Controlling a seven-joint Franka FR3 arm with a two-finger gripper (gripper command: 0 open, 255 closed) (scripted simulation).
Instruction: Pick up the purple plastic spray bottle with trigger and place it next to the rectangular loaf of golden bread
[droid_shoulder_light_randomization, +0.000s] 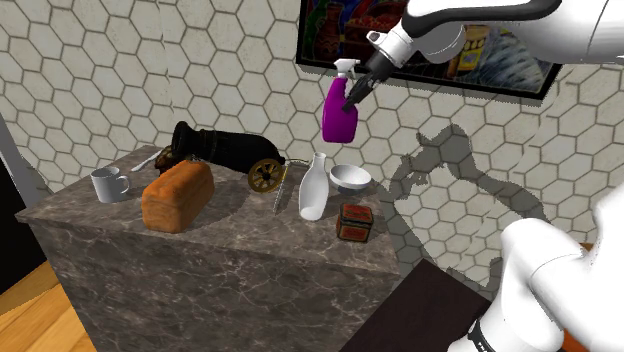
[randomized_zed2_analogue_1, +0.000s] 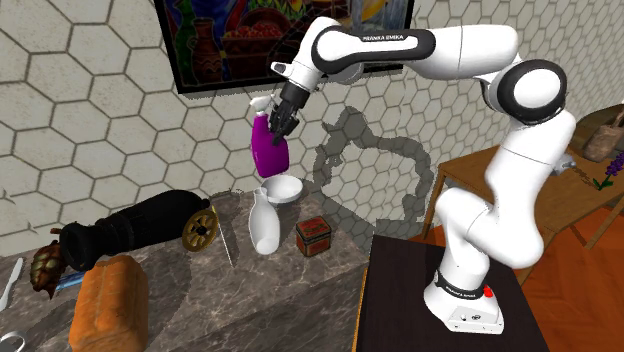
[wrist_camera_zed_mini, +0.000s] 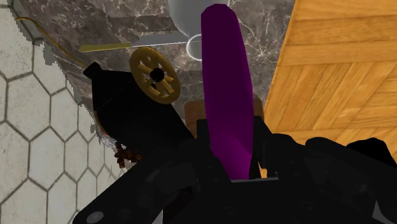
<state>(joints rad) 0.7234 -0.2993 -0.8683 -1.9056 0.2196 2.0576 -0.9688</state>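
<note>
One gripper (droid_shoulder_light_randomization: 352, 98) is at work, and its two black fingers are pinched on the upper part of a purple spray bottle (droid_shoulder_light_randomization: 340, 118), which hangs in the air well above the counter (droid_shoulder_light_randomization: 200, 270). The bottle stands roughly upright, with its white trigger head on top and its body below the fingers. In the wrist view the purple body runs straight out from between the fingers.

Nearest under the bottle is one white bowl (droid_shoulder_light_randomization: 351, 178). Just beside the bowl stands one white vase (droid_shoulder_light_randomization: 314, 188), and one red tin (droid_shoulder_light_randomization: 355, 221) sits at the counter's front edge. Farther toward the shoulder view's left lies one black cannon (droid_shoulder_light_randomization: 220, 150) with a gold wheel. Beyond it is the one golden-brown loaf (droid_shoulder_light_randomization: 178, 194), and one white mug (droid_shoulder_light_randomization: 108, 184) is farthest off.

From the gripper, then, the loaf lies down and toward the shoulder view's left, past the vase and the cannon. Its long axis slants from the counter's front back toward the wall. Bare counter shows between the loaf and the vase, which looks like the likeliest spot to set the bottle down.
</note>
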